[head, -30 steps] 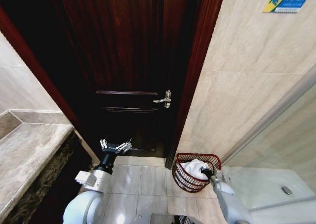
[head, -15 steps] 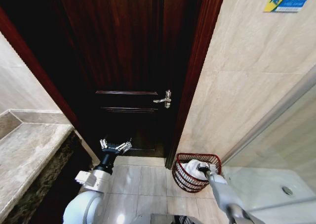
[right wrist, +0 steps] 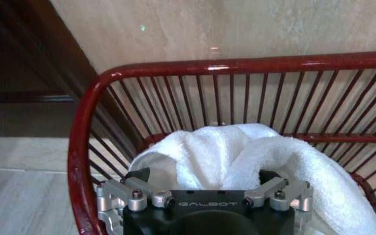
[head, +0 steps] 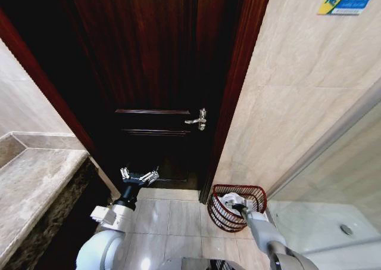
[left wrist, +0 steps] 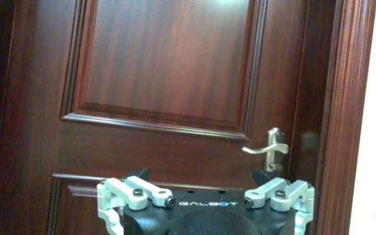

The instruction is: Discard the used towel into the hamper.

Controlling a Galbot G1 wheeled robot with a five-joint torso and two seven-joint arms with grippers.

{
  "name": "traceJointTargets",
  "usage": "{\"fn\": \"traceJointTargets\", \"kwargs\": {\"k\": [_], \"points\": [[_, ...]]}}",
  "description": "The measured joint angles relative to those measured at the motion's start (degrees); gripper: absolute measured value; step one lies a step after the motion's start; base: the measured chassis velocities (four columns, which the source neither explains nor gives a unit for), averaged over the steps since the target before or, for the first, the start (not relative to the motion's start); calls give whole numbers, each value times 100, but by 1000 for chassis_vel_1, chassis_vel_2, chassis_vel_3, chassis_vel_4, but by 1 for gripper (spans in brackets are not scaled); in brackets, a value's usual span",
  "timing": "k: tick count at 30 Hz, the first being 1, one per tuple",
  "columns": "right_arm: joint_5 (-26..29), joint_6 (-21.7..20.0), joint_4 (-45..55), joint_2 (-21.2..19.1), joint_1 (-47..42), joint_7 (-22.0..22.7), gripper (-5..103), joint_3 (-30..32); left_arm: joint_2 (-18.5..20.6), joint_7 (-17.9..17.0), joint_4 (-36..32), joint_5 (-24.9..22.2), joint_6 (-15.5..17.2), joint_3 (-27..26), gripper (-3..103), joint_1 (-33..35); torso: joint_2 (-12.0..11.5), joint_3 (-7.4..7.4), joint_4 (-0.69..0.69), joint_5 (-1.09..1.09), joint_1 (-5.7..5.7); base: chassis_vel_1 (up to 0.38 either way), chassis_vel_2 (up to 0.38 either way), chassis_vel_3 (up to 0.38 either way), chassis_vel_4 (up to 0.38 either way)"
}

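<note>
- Step in hand, as judged: the drop itself, with the white towel lowered inside the hamper and bunched against the far ribs.
- Hamper standing on the tiled floor at about 5 o'clock in the head view, against the beige wall, just beside the dark door frame.
- Right gripper down within the rim, jaws spread either side of the towel's folds; whether any cloth is pinched between them, cannot tell.
- Right gripper seen from the head camera over the hamper's middle, towel just under it.
- Left gripper parked at 7 o'clock, facing the door, jaws spread, nothing between them.
- Next move, probably: confirm the cloth is free of the jaws, then lift straight up clear of the rim so no fold drags out.
</note>
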Motion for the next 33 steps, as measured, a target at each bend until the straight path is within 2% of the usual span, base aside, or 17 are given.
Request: {"fn": "traceJointTargets", "kwargs": {"k": [1, 5, 6, 8, 12, 15, 17, 20, 22, 24, 27, 28, 33], "points": [[0, 0, 0, 0, 0, 0, 100, 0, 0, 0, 0, 0, 0, 0, 100, 0, 0, 0, 0, 0, 0, 0, 0, 0, 0], [-575, -286, -192, -187, 223, 917, 100, 51, 0, 0, 0, 0, 0, 0, 100, 0, -1, 0, -1, -4, 0, 0, 0, 0, 0], [-575, -286, -192, -187, 223, 917, 100, 51, 0, 0, 0, 0, 0, 0, 100, 0, -1, 0, -1, -4, 0, 0, 0, 0, 0], [-621, -357, -158, -258, 244, 1258, 100, 62, 0, 0, 0, 0, 0, 0, 100, 0, 0, 0, -2, -3, 0, 0, 0, 0, 0], [-750, -337, -53, -277, 201, 1485, 100, 65, 0, 0, 0, 0, 0, 0, 100, 0, 0, 0, 0, -2, 0, 0, 0, 0, 0], [-851, -294, 8, -232, 119, 1505, 100, 81, 0, 0, 0, 0, 0, 0, 100, 0, -1, 0, -1, -2, 0, 0, 0, 0, 0], [-795, -279, 90, -147, 36, 1336, 100, 86, 0, 0, 0, 0, 0, 0, 100, 0, 0, 0, -2, -3, 0, 0, 0, 0, 0], [-61, -300, 383, 39, -159, 756, 100, 62, 0, 0, 0, 0, 0, 0, 100, 0, 0, 0, 0, -1, 0, 0, 0, 0, 0], [95, -283, 418, 83, -186, 722, 100, 57, 0, 0, 0, 0, 0, 0, 100, 0, 0, 0, 0, -1, 0, 0, 0, 0, 0], [342, -72, 469, 135, -282, 816, 100, 50, 0, 0, 0, 0, 0, 0, 100, 0, 0, 0, 2, 1, 0, 0, 0, 0, 0], [418, 137, 629, 88, -457, 910, 100, 50, 0, 0, 0, 0, 0, 0, 100, 0, 0, 0, 2, -2, 0, 0, 0, 0, 0], [555, 471, 793, 12, -679, 942, 100, 62, 0, 0, 0, 0, 0, 0, 100, 0, 0, 0, 0, -3, 0, 0, 0, 0, 0], [808, 775, 1445, -151, -1317, 832, 100, 61, 0, 0, 0, 0, 0, -1, 100, 1, 0, 0, -4, 0, 0, 0, 0, 0, 0]]}}
